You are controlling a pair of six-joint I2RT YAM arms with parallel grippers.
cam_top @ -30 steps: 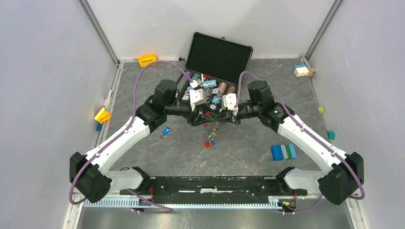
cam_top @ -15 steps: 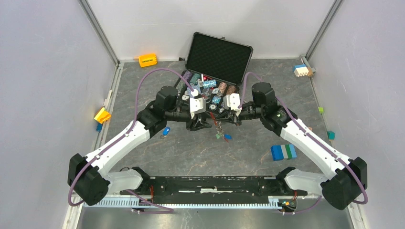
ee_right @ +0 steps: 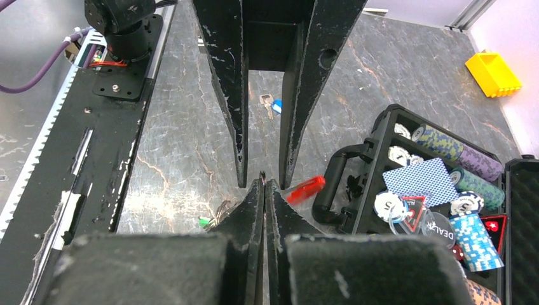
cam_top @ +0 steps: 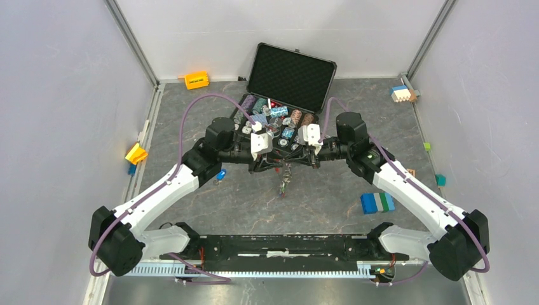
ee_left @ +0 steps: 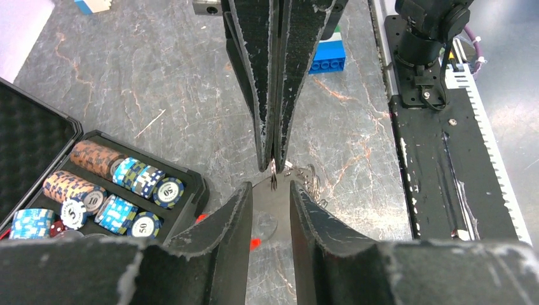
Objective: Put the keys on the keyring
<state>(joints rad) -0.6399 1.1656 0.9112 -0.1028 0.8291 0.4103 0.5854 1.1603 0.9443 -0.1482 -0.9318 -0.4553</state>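
Left wrist: R fingers shut on thin silver keyring, L fingers ajar, empty.

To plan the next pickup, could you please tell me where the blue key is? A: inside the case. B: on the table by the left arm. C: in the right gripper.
B: the blue key lies on the table next to the left arm, outside the case.

Red keyring fob, blue-capped key, grey veined table.
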